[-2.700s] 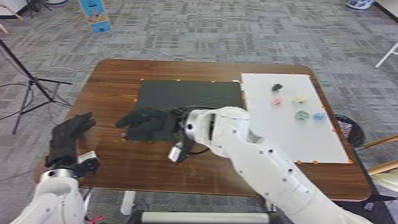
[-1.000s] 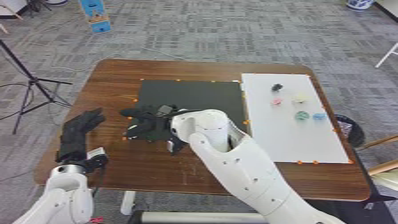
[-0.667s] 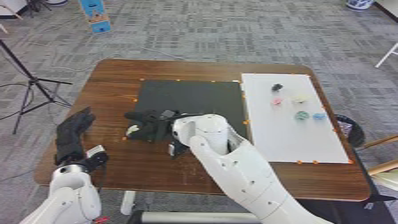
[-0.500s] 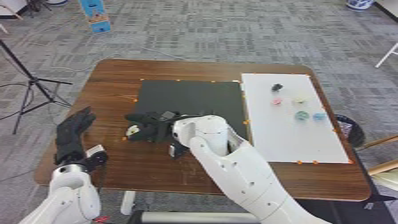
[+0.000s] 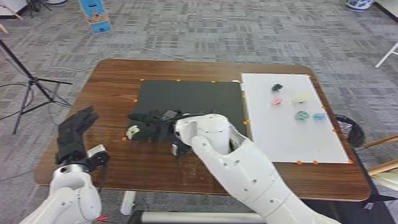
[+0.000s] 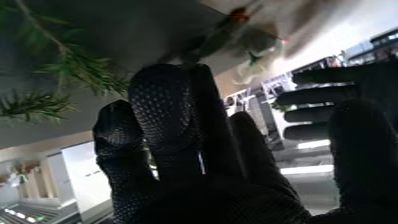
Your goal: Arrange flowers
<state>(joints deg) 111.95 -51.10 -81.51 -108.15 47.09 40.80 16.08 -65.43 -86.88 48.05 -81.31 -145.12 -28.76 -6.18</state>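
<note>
Right black-gloved hand (image 5: 153,127) over the near-left part of the rectangular black mat (image 5: 191,95); fingers (image 6: 164,110) straight, thumb apart from them. White-petalled flower (image 5: 133,131) at that hand's left side; contact cannot be told. Left black-gloved hand (image 5: 74,130) above the brown wooden table's (image 5: 120,77) left side, fingers extended. Wrist view: green needle-leaved sprigs (image 6: 84,70) near the right hand. White rectangular sheet (image 5: 311,145) at right bears a small pink bloom (image 5: 276,101).

brn wood table (image 5: 115,172), blk mat (image 5: 191,95) ctr-L, wht sheet (image 5: 289,137) beside it on R, orange tabs (image 5: 247,122) at edges
</note>
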